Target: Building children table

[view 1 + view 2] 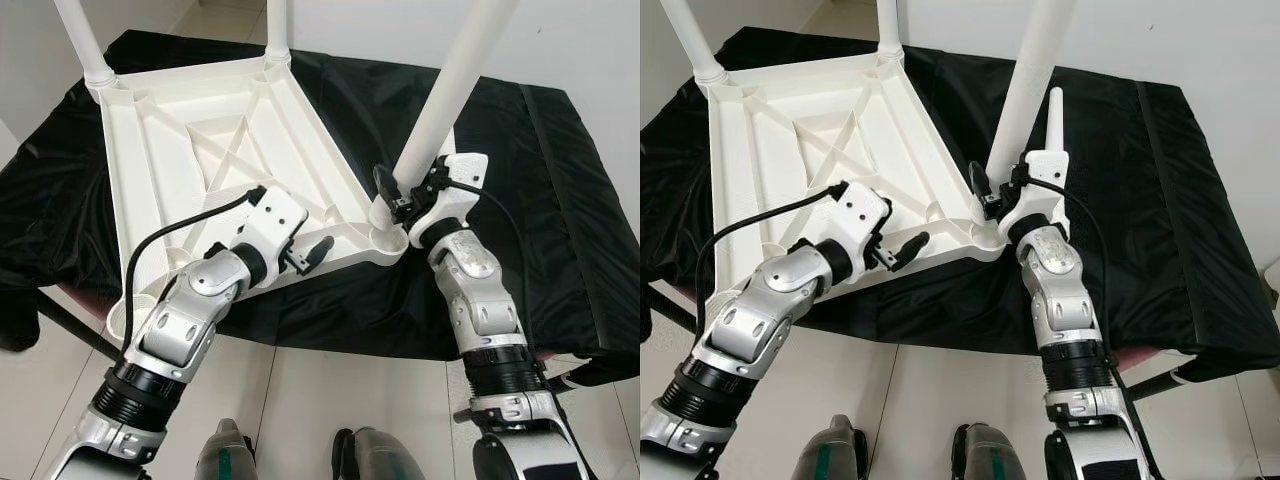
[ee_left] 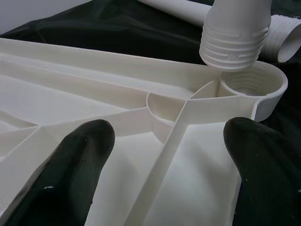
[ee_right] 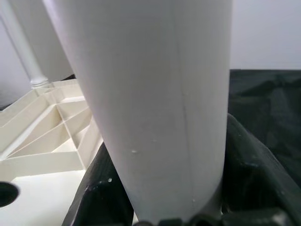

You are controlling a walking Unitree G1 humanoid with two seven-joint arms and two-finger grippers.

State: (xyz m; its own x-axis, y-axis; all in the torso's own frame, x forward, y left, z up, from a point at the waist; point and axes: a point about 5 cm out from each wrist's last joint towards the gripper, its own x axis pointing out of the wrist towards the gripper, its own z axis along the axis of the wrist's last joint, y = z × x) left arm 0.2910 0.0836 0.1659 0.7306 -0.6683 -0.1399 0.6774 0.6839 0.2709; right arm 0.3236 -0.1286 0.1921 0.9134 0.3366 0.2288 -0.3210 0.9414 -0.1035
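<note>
Left eye view | right fingers [image 1: 392,192] clamp table leg [image 1: 452,85] | left fingers [image 1: 308,257] spread over tabletop [image 1: 170,150]

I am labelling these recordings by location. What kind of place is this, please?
Probably a room in a home, used as a work spot. A white plastic table top lies upside down on a black cloth, beside a plain white wall, over a pale tiled floor.

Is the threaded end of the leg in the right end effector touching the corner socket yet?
Apart. The left wrist view shows the leg's threaded end tilted, with a gap above the socket. The right end effector grips the leg.
</note>
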